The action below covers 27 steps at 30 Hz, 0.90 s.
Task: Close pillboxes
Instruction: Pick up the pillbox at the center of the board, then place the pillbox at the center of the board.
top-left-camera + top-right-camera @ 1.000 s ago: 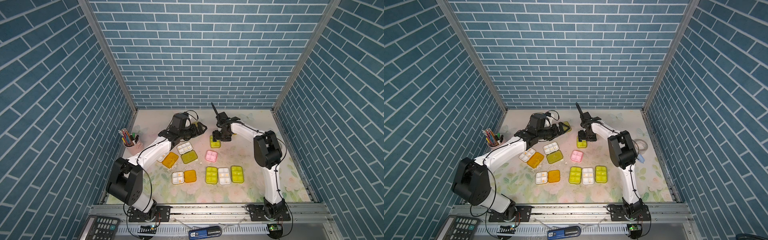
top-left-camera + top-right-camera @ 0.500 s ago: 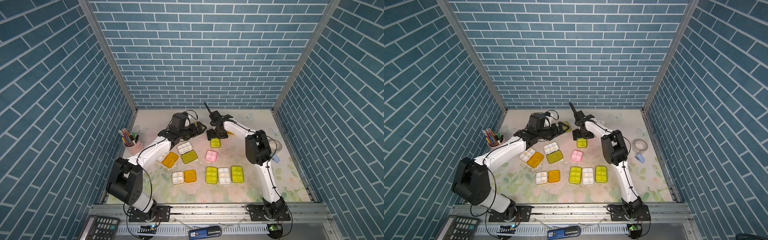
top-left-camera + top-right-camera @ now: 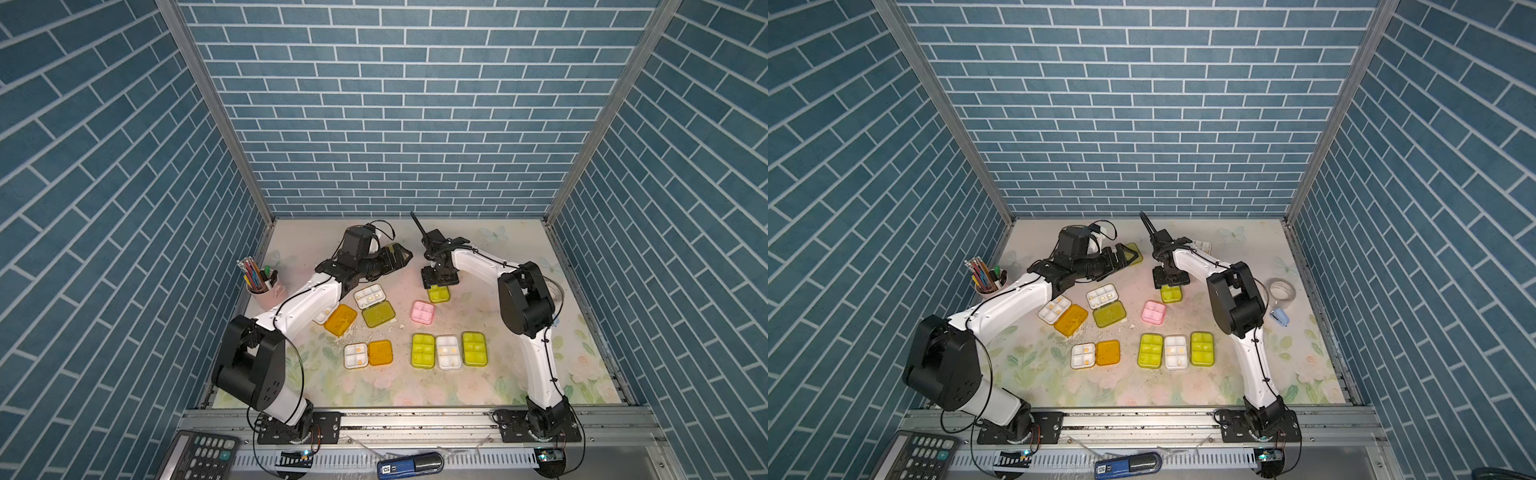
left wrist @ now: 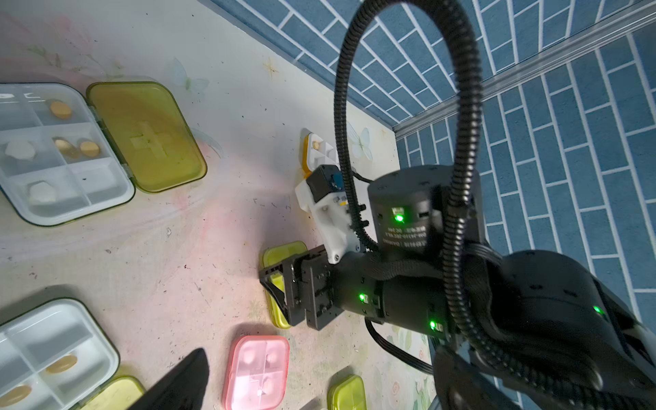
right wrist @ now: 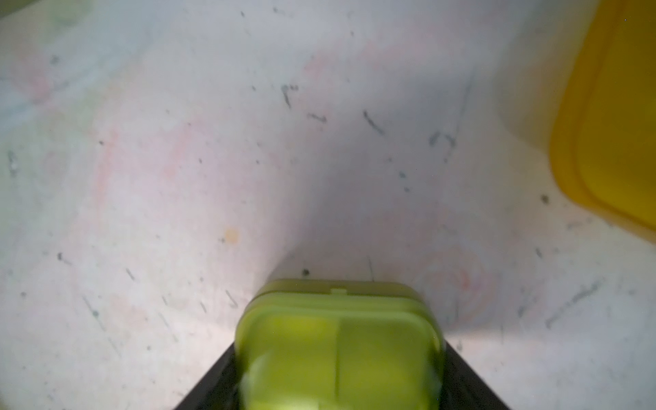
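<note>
My right gripper [image 3: 439, 281] points down over a closed yellow-green pillbox [image 3: 439, 293]. In the right wrist view that pillbox [image 5: 339, 348] fills the gap, with a black finger against each side. My left gripper [image 3: 1126, 254] hangs open at the back over an open pillbox with a yellow-green lid [image 4: 145, 135]. A closed pink pillbox [image 3: 422, 312] lies nearby. Three closed ones [image 3: 448, 352] form a row in front. Open ones lie with lids flat: yellow-green [image 3: 377, 313], orange [image 3: 340, 319] and orange [image 3: 380, 352]. Another open one [image 3: 1202, 246] sits behind the right arm.
A pink pencil cup [image 3: 259, 279] stands by the left wall. A tape roll [image 3: 1282, 289] and a small blue item [image 3: 1280, 318] lie at the right. A black calculator [image 3: 199, 457] and a blue device [image 3: 409, 464] rest on the front rail. Brick walls enclose three sides.
My right gripper swung back toward the rear, then came forward and down over the yellow-green pillbox, and its jaws narrowed. The left arm has stayed in place.
</note>
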Each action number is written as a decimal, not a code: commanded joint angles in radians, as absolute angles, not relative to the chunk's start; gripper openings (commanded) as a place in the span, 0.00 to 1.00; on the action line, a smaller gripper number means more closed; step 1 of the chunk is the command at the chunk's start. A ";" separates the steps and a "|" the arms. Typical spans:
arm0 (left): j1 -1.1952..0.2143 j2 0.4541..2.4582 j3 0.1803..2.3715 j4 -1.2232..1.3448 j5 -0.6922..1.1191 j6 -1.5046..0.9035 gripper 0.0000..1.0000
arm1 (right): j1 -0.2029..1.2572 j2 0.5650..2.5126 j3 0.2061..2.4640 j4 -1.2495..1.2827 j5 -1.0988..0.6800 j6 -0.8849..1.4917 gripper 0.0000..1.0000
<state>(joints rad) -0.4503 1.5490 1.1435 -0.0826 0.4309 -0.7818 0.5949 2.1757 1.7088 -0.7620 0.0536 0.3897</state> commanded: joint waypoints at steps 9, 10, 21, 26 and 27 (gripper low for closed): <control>-0.444 1.548 1.132 -0.064 0.426 -0.778 0.99 | 0.597 1.903 1.355 -0.620 0.057 0.566 0.66; -0.444 1.548 1.131 -0.063 0.425 -0.778 0.99 | 0.598 1.888 1.324 -0.602 0.050 0.586 0.66; -0.445 1.539 1.131 -0.067 0.413 -0.769 1.00 | 0.605 1.836 1.192 -0.529 -0.015 0.639 0.68; -0.445 1.544 1.131 -0.070 0.412 -0.766 0.99 | 0.608 1.841 1.168 -0.491 -0.075 0.668 0.74; -0.445 1.547 1.132 -0.071 0.414 -0.766 0.99 | 0.608 1.837 1.163 -0.486 -0.079 0.668 0.75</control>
